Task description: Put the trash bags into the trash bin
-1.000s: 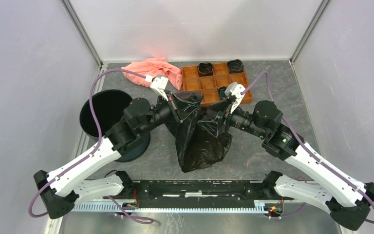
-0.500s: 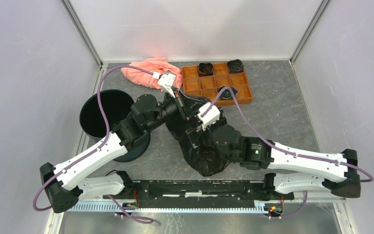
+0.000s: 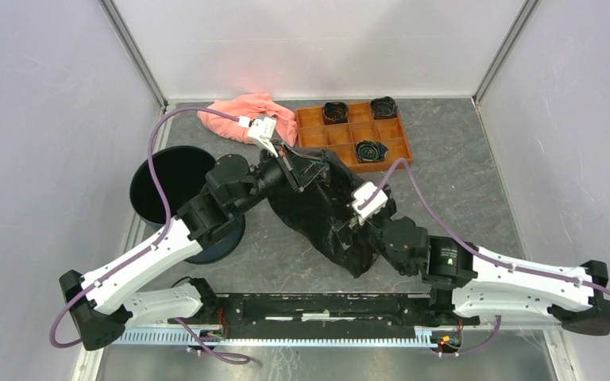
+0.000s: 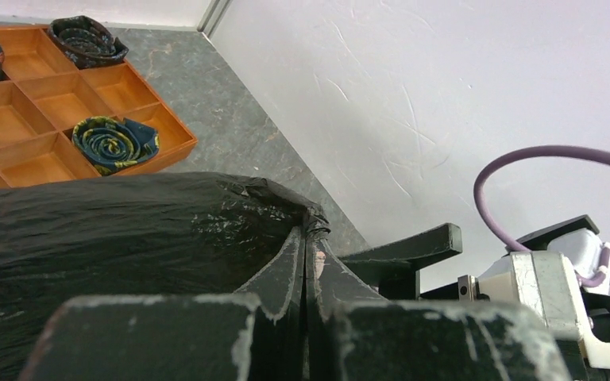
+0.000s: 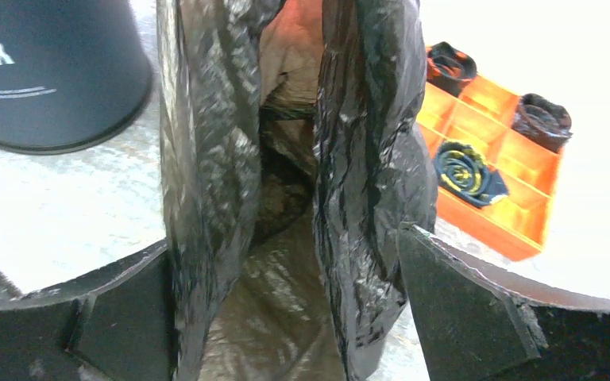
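Observation:
The black trash bag [image 3: 318, 208] hangs from my left gripper above the table's middle. My left gripper [image 3: 300, 171] is shut on the bag's upper edge; the left wrist view shows the fingers [image 4: 286, 278] pressed together on pinched film [image 4: 111, 230]. My right gripper [image 3: 348, 238] is at the bag's right side, open, with wrinkled folds of the bag [image 5: 206, 119] hanging between its spread fingers [image 5: 453, 309]. The round dark trash bin [image 3: 176, 190] stands at the left, behind my left arm; its wall and white logo show in the right wrist view [image 5: 48, 71].
A salmon-pink cloth [image 3: 246, 115] lies at the back left. An orange compartment tray [image 3: 318, 119] with rolled dark items stands at the back, also in the left wrist view [image 4: 16, 127] and the right wrist view [image 5: 516, 167]. Walls close in on the left, right and back.
My right arm has moved a little down and toward the near edge, at the bag's right side. The bag still hangs from the left gripper. The left gripper kept its hold.

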`<action>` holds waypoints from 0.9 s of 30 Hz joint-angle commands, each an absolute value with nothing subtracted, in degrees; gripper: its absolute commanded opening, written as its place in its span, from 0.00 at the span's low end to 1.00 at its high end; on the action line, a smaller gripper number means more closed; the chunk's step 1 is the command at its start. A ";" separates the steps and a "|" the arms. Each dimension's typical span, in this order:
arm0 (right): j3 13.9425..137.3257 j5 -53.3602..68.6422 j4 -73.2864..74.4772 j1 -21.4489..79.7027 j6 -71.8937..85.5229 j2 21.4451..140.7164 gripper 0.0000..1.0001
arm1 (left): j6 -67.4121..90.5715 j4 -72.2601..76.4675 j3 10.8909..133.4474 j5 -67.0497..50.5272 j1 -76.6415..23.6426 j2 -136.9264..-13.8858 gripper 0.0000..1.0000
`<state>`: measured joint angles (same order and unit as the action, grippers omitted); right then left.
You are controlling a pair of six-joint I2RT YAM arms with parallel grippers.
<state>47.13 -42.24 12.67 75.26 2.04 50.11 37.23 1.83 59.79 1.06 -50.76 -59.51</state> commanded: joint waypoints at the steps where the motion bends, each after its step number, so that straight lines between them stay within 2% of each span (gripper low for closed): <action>1: 43.40 -31.47 6.08 75.36 1.50 44.65 0.98 | 35.38 1.80 62.69 1.83 -50.98 -59.18 0.02; 3: 44.14 -30.41 5.08 75.40 2.49 41.11 0.98 | 34.98 0.88 63.12 1.78 -50.98 -59.41 0.02; 6: 46.35 -36.98 5.32 75.09 2.36 37.84 0.98 | 34.66 0.30 63.73 0.82 -50.97 -59.42 0.02; 8: 48.83 -39.82 6.66 73.92 1.62 38.85 0.98 | 34.54 0.27 63.89 0.54 -50.98 -59.30 0.02; 10: 51.86 -36.33 7.83 71.10 1.58 41.12 0.98 | 34.83 0.26 63.96 0.55 -50.98 -59.15 0.02; 12: 54.65 -30.20 8.17 66.64 2.91 43.25 0.98 | 35.02 0.32 64.34 0.27 -50.98 -59.34 0.02; 14: 56.51 -17.81 7.59 57.79 4.90 44.81 0.98 | 35.07 -1.25 64.94 -1.49 -50.98 -59.62 0.02; 17: 57.57 13.43 3.27 42.83 9.18 48.88 0.98 | 35.07 -1.99 65.75 -2.18 -50.98 -60.02 0.02; 19: 57.43 26.48 -0.86 39.51 12.78 51.94 0.98 | 35.00 -2.49 66.14 -2.00 -50.98 -60.25 0.02; 24: 53.11 37.09 -11.07 39.40 20.35 52.57 0.98 | 34.47 -2.89 67.33 -1.66 -50.98 -61.61 0.02; 27: 51.40 36.28 -11.77 40.25 21.71 52.88 0.98 | 34.37 -2.90 68.00 -1.26 -50.98 -62.55 0.02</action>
<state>52.49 27.05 -4.23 39.57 16.67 54.11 36.77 -3.14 64.97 -0.67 -50.76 -61.52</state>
